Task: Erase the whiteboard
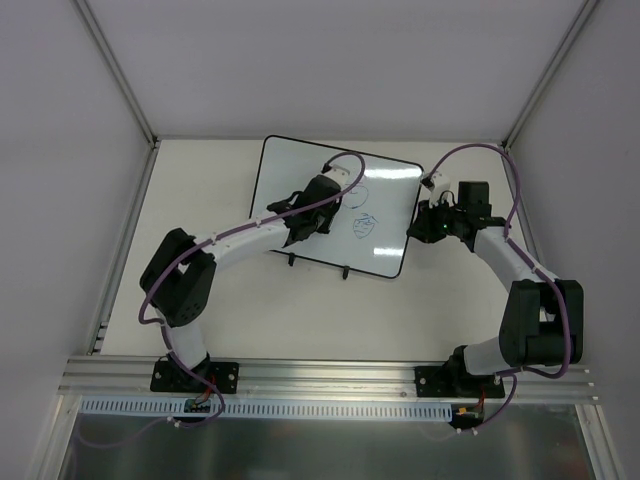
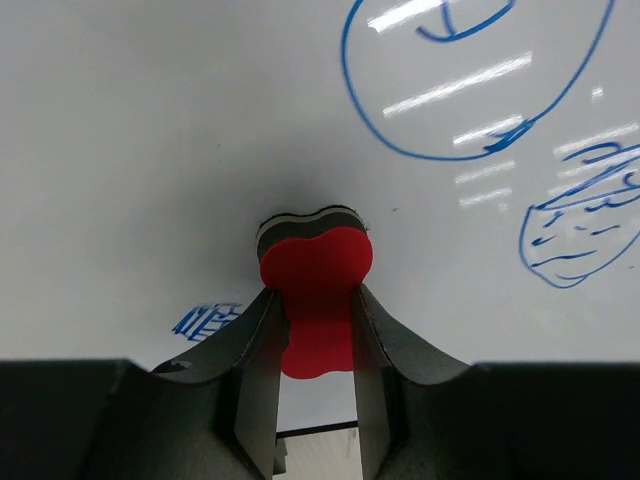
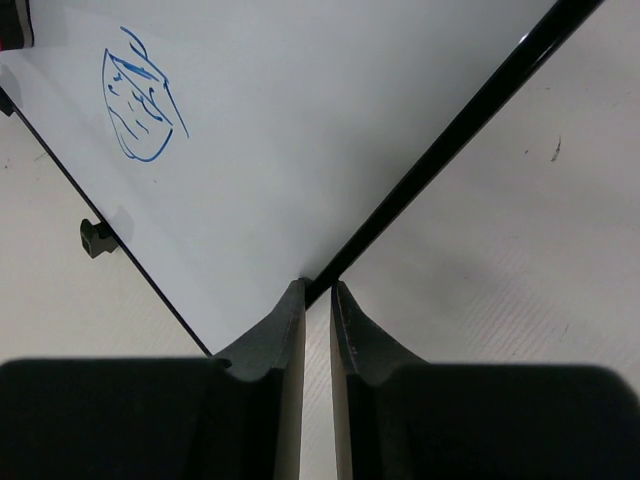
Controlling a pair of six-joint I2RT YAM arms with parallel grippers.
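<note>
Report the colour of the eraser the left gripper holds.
Red: the small bone-shaped eraser, best in the left wrist view.

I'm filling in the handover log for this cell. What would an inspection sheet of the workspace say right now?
Surface: pale table, a few small dark specks near the board.
Job's things: whiteboard lies on the table; blue marker drawings are not yet wiped. A red eraser is pressed on the board.
Clutter: nothing seen.
Grippers: left gripper is shut on the eraser; right gripper pinches the whiteboard's black frame at its right edge.
Cables: purple cables loop along both arms; one arcs over the board.
Surroundings: white walls on three sides, metal rail at the near edge.
</note>
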